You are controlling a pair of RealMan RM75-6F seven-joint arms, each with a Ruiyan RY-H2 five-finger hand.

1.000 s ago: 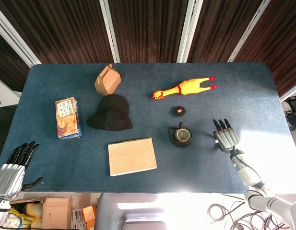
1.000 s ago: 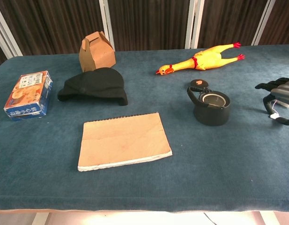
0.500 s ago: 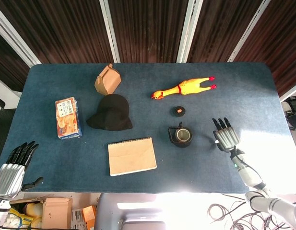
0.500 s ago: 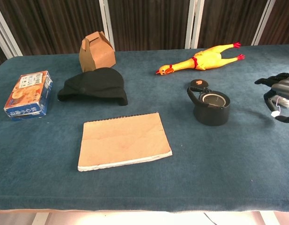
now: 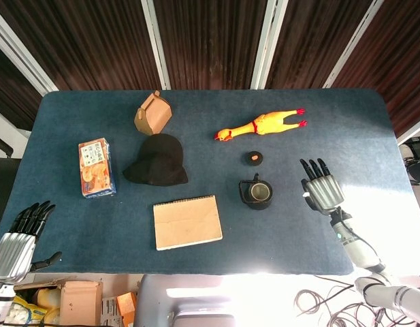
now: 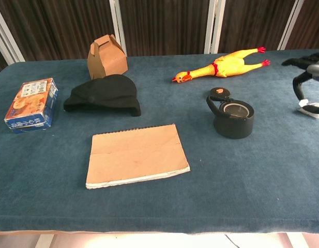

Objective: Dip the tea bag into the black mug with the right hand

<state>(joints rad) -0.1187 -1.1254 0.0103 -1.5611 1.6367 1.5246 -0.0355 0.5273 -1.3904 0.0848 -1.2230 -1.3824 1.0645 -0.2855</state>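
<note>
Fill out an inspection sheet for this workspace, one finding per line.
Surface: blue cloth table, flat.
Job's things: black mug upright near centre; tea bag hangs below the right robot hand.
Clutter: rubber chicken, black hat, notebook, snack box, brown carton, small round lid.
Hands: right robot hand raised right of the mug, holding the tea bag; left robot hand off the table's near-left corner, fingers apart, holding nothing.
Cables: loose wires on the floor.
Surroundings: dark slatted wall.
</note>
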